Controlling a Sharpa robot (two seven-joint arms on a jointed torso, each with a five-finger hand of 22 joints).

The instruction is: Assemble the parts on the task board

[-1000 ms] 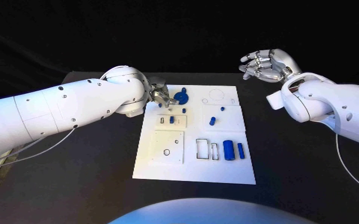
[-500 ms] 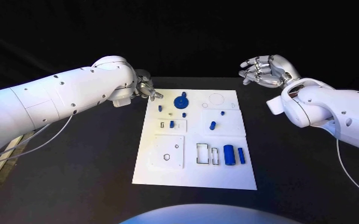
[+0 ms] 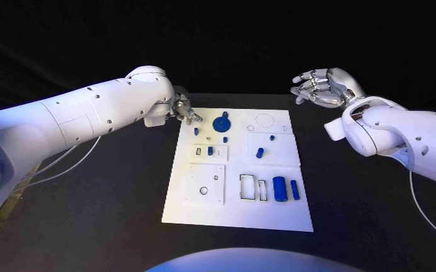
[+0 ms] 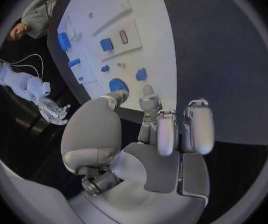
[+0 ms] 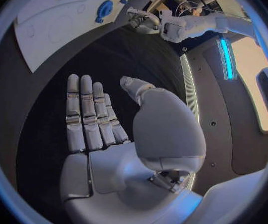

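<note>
White task board is seen lying flat in the middle of the black table, its long side running away from the robot. Blue parts are spread over it: a round disc-like part stands near the far left corner, with a small blue piece just beside it on the far side; a small peg is set close to the left edge; another small part sits in a rectangular inset plate below it. Two further small blue parts are placed on the right-hand middle panel, one nearer the far edge than the other. Two larger upright blue blocks are located side by side near the right edge of the near half, next to open rectangular slots. A circular outline is marked at the far right corner.

Left hand is held over the table just off the far left corner of the task board, close to the disc-like part but not touching it. In the left wrist view the fingers are mostly curled in, with nothing held between them; the board's corner and the blue disc are seen just beyond the fingertips.

Right hand is raised well apart from the task board, beyond its far right corner, palm facing inward. In the right wrist view its fingers are stretched out side by side, thumb apart, nothing grasped
</note>
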